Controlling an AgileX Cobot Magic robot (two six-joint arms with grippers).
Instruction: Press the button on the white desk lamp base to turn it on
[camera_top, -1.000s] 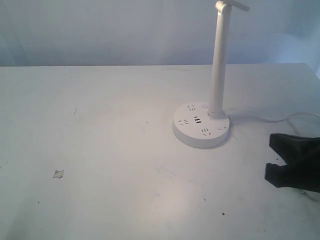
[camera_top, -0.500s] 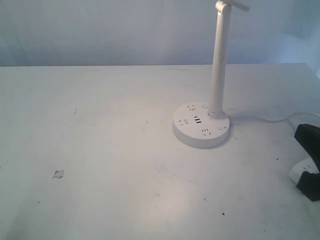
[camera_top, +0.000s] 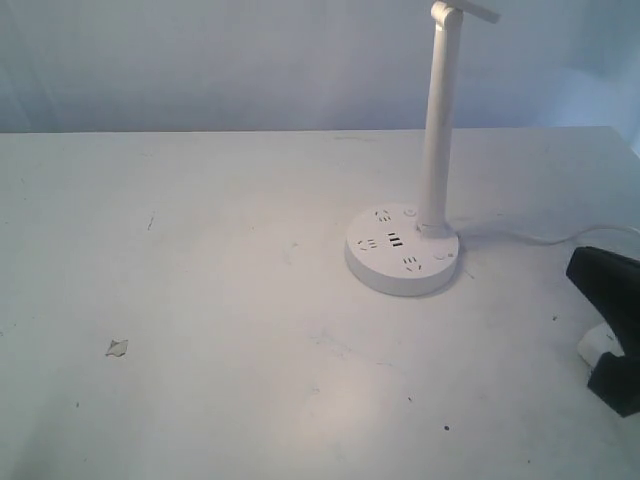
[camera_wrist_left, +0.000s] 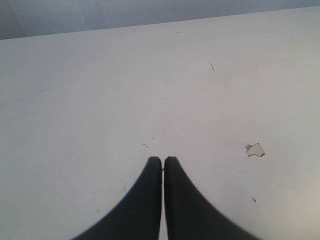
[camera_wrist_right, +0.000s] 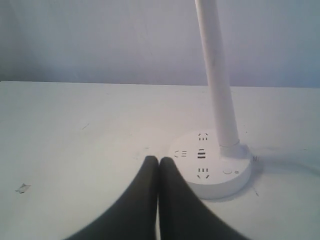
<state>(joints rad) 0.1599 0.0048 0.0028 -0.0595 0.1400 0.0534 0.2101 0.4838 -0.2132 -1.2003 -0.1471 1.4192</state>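
Observation:
The white desk lamp base is a round flat disc with socket holes and dark USB slots, standing right of the table's middle. Its tall white pole rises from the back. A small round button sits near the rim beside the pole foot. My right gripper is shut with nothing in it, and its tips point at the base from a short way off. In the exterior view it is dark at the right edge, apart from the base. My left gripper is shut over bare table.
A thin white cable runs from the base toward the right edge. A white object shows at the right edge, partly hidden by the right gripper. A small paper scrap lies at the front left of the white table.
The right gripper drew back to the right, away from the base, then edged slightly left again. The lamp has not moved.

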